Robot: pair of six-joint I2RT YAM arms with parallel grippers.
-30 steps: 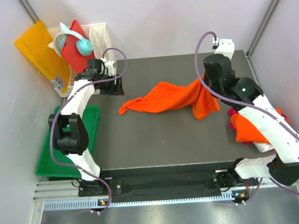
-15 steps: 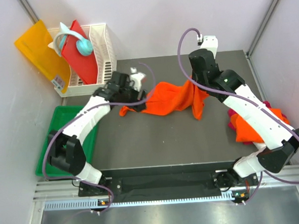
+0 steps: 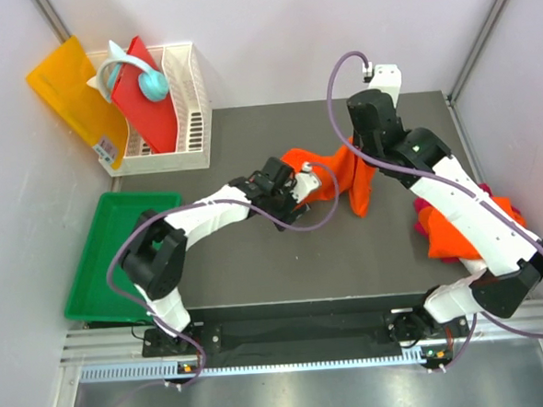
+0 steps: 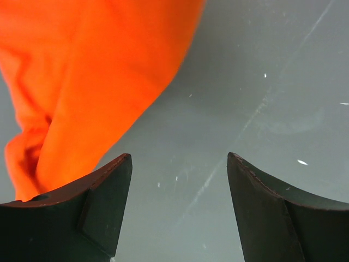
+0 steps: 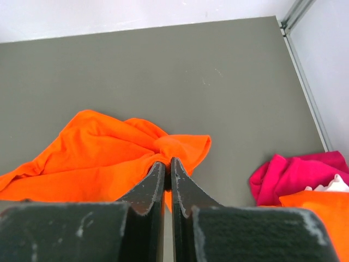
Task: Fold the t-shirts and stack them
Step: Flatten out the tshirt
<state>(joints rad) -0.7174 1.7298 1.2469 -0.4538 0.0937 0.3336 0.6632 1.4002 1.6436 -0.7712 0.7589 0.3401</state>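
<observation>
A bright orange t-shirt [image 3: 328, 176] lies bunched on the dark table [image 3: 256, 260], near the middle. My right gripper [image 3: 354, 158] is shut on a fold of its right end and lifts it high; the pinch shows in the right wrist view [image 5: 167, 162], with the shirt [image 5: 98, 158] spreading left. My left gripper [image 3: 299, 190] is open and empty at the shirt's front edge; in the left wrist view [image 4: 180, 164] bare table lies between its fingers and orange cloth [image 4: 92, 71] is at upper left. A pile of orange [image 3: 453, 234] and magenta-pink [image 5: 294, 174] t-shirts sits at the right edge.
A white basket [image 3: 184, 103] at the back left holds a red board [image 3: 146, 105] and teal headphones [image 3: 144, 77]. A yellow-orange sheet [image 3: 66, 91] leans beside it. A green tray [image 3: 118, 254] lies left of the table. Frame posts stand at the back corners.
My left arm has swung from beside the basket to the middle of the table, at the shirt's front edge. The shirt lies nearly as before. My right gripper shifted slightly left, still holding it.
</observation>
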